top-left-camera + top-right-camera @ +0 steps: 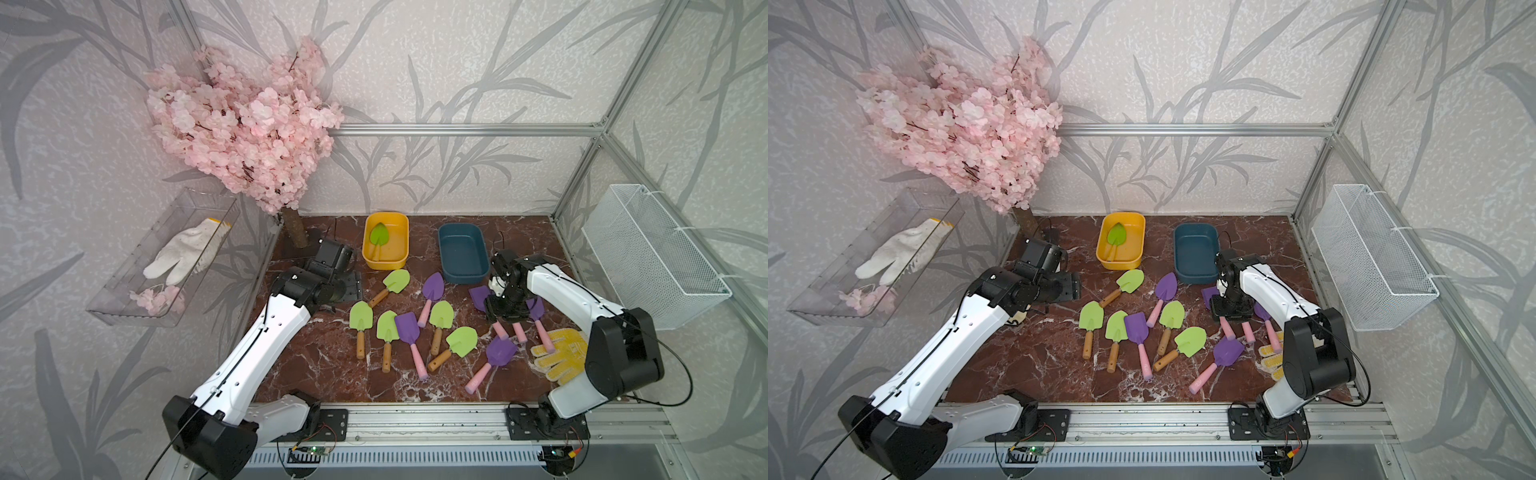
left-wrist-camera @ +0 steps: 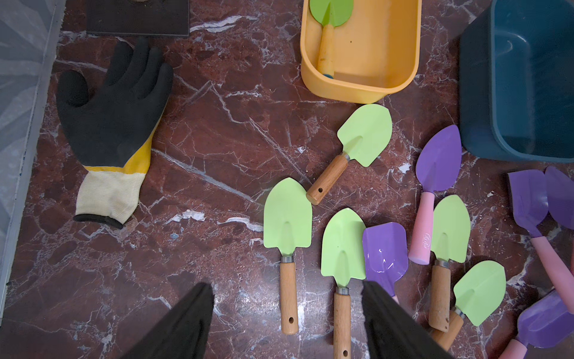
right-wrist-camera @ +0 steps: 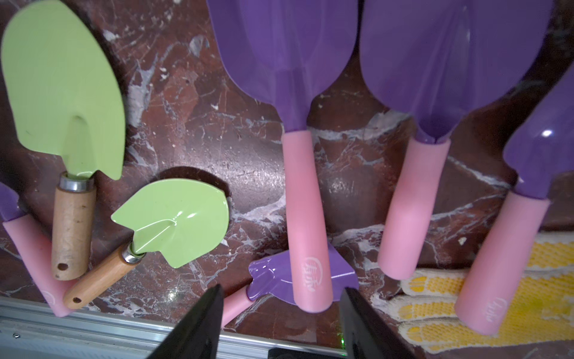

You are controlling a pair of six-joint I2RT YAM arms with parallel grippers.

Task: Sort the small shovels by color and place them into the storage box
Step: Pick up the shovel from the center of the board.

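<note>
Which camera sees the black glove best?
The left wrist view: the whole black glove lies flat there, nothing covering it. In both top views the left arm hides nearly all of it. The right wrist view misses it.

Yellow box (image 1: pixel 1119 262), green shovel (image 1: pixel 1116 236) inside

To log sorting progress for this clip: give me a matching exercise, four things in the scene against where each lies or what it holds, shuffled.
Things:
1. yellow box
2. blue box
3. white glove
4. yellow-dotted glove

States:
A. in the clear wall tray
B. holds one green shovel
C. on the table, under the end of a pink handle
D. holds no shovel

Pairs: 1-B; 2-D; 3-A; 4-C
</note>
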